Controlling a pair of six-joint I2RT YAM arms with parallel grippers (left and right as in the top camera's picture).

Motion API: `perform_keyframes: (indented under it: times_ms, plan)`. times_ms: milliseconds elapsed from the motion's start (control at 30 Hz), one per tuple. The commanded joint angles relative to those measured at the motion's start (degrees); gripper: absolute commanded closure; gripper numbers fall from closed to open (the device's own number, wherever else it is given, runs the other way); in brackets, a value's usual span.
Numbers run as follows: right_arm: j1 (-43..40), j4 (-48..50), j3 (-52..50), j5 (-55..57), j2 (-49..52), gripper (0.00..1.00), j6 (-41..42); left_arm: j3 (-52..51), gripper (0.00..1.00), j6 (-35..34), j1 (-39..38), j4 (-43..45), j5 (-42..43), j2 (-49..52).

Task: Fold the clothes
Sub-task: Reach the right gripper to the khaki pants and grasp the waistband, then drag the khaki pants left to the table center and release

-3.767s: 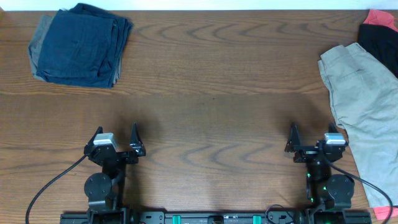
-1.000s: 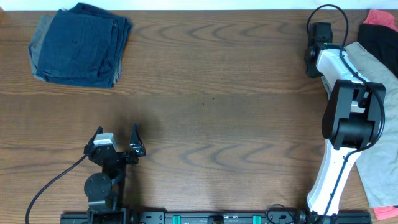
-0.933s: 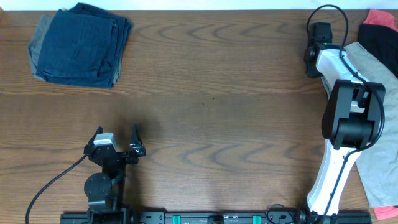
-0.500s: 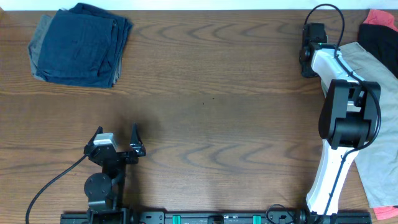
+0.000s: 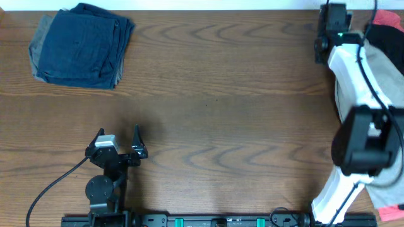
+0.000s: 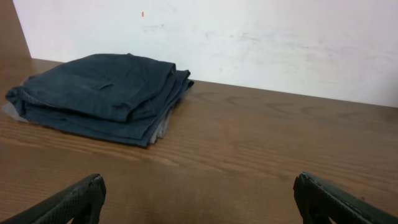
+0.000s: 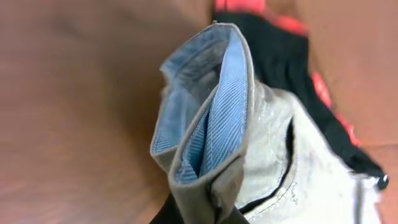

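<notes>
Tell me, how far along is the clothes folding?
Done: one navy stack sits folded at the far left. In hand: the right jaws pinch the beige shorts by the waistband. To do: folding those, plus the black-and-red garment beside them.

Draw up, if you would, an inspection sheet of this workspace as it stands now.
Surface: brown wooden table, bare in the middle.
Job's things: folded navy stack at the far left, on a grey garment; khaki shorts unfolded at the far right; black and coral garment beyond them.
Clutter: nothing seen.
Grippers: left gripper parked near its base, jaws open and empty; right gripper reached out to the far right, jaws shut on the shorts' waistband.
Cables: left cable trailing from the left base; right cable running along the right arm.
Surroundings: white wall behind the table.
</notes>
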Motion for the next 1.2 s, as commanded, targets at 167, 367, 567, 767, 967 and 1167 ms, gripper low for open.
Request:
perform_keyframes:
  times_ms: [167, 367, 567, 767, 967, 1167]
  plan:
    - [10.2, 1.9, 0.6, -10.2, -9.2, 0.99, 1.3, -1.0, 0.02, 0.6, -0.2, -1.9, 0.9, -0.3]
    - [19.7, 3.3, 0.5, -26.8, -8.3, 0.99, 1.0, -1.0, 0.03, 0.6, -0.2, -1.9, 0.9, -0.3]
    - [30.9, 4.8, 0.5, -42.0, -5.1, 0.99, -6.8, -1.0, 0.02, 0.6, -0.2, -1.9, 0.9, -0.3]
    - [39.0, 5.5, 0.5, -47.4, -1.8, 0.99, -4.8, -1.0, 0.02, 0.6, -0.2, -1.9, 0.9, -0.3]
    - [43.6, 5.6, 0.5, -51.8, -1.6, 0.99, -0.3, -1.0, 0.02, 0.6, -0.2, -1.9, 0.9, -0.3]
    - [44.3, 5.1, 0.5, -51.8, -1.6, 0.43, 1.4, -1.0, 0.02, 0.6, -0.2, -2.0, 0.9, -0.3]
